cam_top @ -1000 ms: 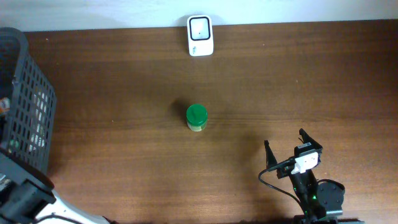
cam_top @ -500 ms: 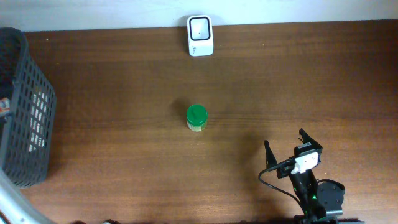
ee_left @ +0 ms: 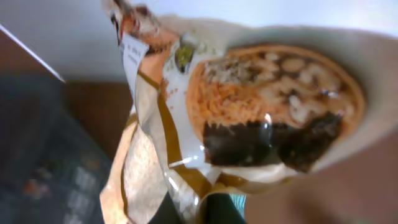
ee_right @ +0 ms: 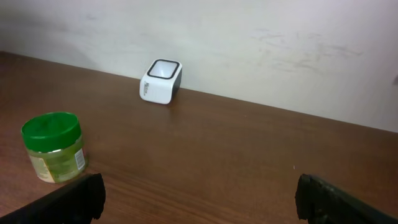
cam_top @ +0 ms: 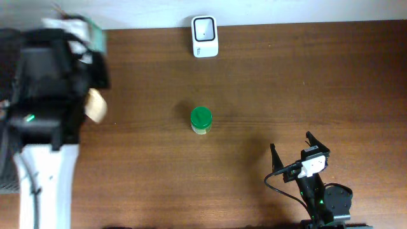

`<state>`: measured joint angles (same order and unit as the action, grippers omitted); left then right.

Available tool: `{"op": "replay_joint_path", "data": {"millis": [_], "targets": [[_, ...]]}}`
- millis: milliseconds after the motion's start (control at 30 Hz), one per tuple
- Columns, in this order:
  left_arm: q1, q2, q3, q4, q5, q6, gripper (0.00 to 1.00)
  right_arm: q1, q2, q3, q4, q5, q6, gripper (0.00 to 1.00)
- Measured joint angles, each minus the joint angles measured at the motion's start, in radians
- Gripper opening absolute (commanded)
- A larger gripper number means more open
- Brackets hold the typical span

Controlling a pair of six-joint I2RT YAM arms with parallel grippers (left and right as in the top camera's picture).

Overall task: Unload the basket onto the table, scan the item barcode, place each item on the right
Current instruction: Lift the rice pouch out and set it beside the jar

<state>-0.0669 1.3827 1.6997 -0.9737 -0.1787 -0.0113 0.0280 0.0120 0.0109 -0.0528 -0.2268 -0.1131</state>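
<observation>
The food pouch [ee_left: 261,118] hangs in the air above the left side of the counter [cam_top: 318,83], close to the far-left corner. The left fingers [ee_left: 189,211] are closed on its lower edge. The grip is at one edge, I think, so that the printed faces stay free for reading. No barcode shows on the side that the left wrist camera sees; it may be on the other face.

The scanner [cam_top: 205,36] stands at the middle of the far edge, well apart from the pouch, with its window facing up. So the pouch must probably be carried there and turned with the code downward.

The green-lidded jar [cam_top: 201,119] stands upright in the middle of the counter, untouched. The dark basket [ee_left: 56,155] lies below the pouch at the left edge.

The right fingers [ee_right: 68,199] are spread wide and hold nothing, low near the front-right corner, out of the way.
</observation>
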Motion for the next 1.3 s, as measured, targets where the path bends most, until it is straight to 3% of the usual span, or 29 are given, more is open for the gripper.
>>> {"op": "replay_joint_path", "data": {"millis": [167, 533, 567, 633, 800, 867, 1133, 1300], "targets": [[-0.119, 0.183, -0.083, -0.203, -0.036, -0.167, 0.0, 0.0, 0.0, 0.0, 0.0, 0.0, 0.001, 0.98], [-0.208, 0.567, -0.243, -0.095, -0.041, -0.43, 0.0, 0.0, 0.0, 0.0, 0.0, 0.0, 0.001, 0.98], [-0.219, 0.585, -0.244, -0.075, -0.04, -0.439, 0.02, 0.0, 0.0, 0.0, 0.0, 0.0, 0.001, 0.98], [-0.243, 0.6, -0.244, -0.015, -0.023, -0.454, 0.29, 0.0, 0.0, 0.0, 0.0, 0.0, 0.001, 0.98], [-0.264, 0.6, -0.242, 0.027, 0.037, -0.457, 0.55, 0.0, 0.0, 0.0, 0.0, 0.0, 0.001, 0.98], [-0.266, 0.601, -0.228, 0.014, 0.049, -0.45, 0.61, 0.0, 0.0, 0.0, 0.0, 0.0, 0.001, 0.98], [-0.251, 0.597, 0.076, -0.134, 0.064, -0.403, 0.66, 0.0, 0.0, 0.0, 0.0, 0.0, 0.001, 0.98], [-0.188, 0.536, 0.351, -0.213, 0.071, -0.367, 0.82, 0.0, 0.0, 0.0, 0.0, 0.0, 0.001, 0.98]]}}
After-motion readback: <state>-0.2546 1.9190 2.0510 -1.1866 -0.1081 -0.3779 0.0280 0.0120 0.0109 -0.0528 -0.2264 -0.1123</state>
